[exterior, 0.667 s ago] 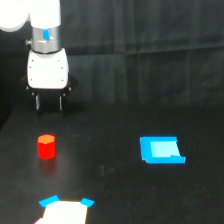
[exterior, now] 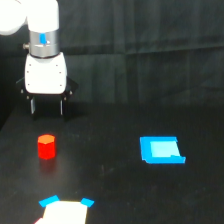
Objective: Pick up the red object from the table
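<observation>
A white xArm6 arm's dark two-fingered gripper [exterior: 47,107] hangs above the broad matte black cloth-like table [exterior: 115,190], its thin fingers pointing straight down and standing apart with a clear gap between them, holding nothing. Directly below in the picture, apart from the fingertips, the small bright red-orange hexagonal block [exterior: 46,146] stands upright on the table, near the edge at the exterior view's left. Well apart from it, toward the exterior view's right, a flat bright blue rectangle with a paler centre [exterior: 161,150] lies on the cloth. At the table's near edge, below the red block, sits a pale flat piece with bright blue corners [exterior: 65,208], partly cut off by the picture's bottom edge.
</observation>
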Available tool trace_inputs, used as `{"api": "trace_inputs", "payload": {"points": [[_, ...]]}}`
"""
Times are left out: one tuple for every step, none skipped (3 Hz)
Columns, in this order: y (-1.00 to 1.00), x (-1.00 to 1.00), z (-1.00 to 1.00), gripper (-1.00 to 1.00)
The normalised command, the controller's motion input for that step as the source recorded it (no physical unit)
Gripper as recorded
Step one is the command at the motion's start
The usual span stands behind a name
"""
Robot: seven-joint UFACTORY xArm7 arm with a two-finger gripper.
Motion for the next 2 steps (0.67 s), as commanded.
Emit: {"api": "trace_inputs", "payload": {"points": [[-1.00,-0.68,-1.00,0.65],[-1.00,-0.67,0.05,1.00]]}}
